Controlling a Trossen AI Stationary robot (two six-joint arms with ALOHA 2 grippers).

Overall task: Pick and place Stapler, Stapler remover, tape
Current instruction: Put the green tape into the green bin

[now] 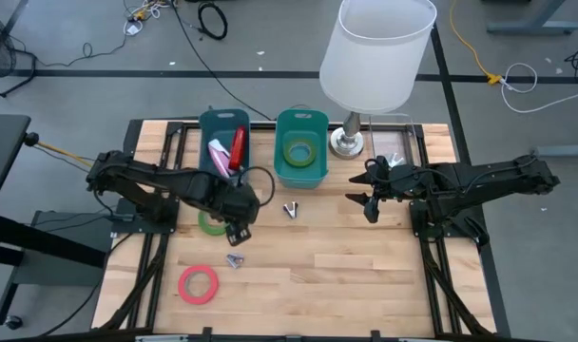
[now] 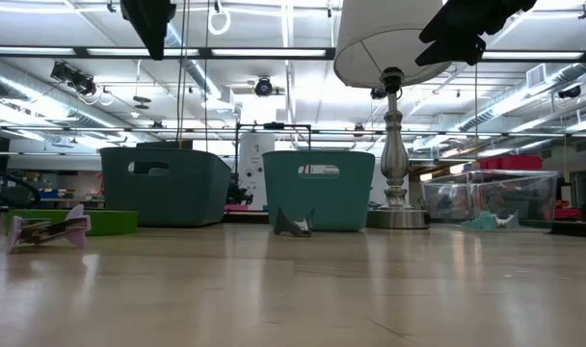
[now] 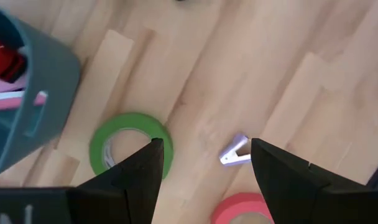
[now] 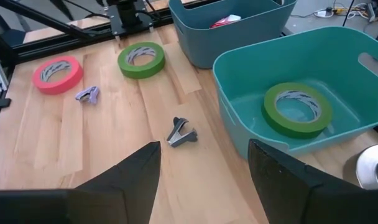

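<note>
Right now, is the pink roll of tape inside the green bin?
No, the pink roll of tape lies flat on the wooden table, while the teal-green plastic bin holds a green roll of tape.

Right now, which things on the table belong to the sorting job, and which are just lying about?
Job things:
- red stapler in the dark bin
- green tape in the teal bin
- green tape on the table
- pink tape
- lilac staple remover
- dark staple remover

Lying about:
- lamp
- clear box
</note>
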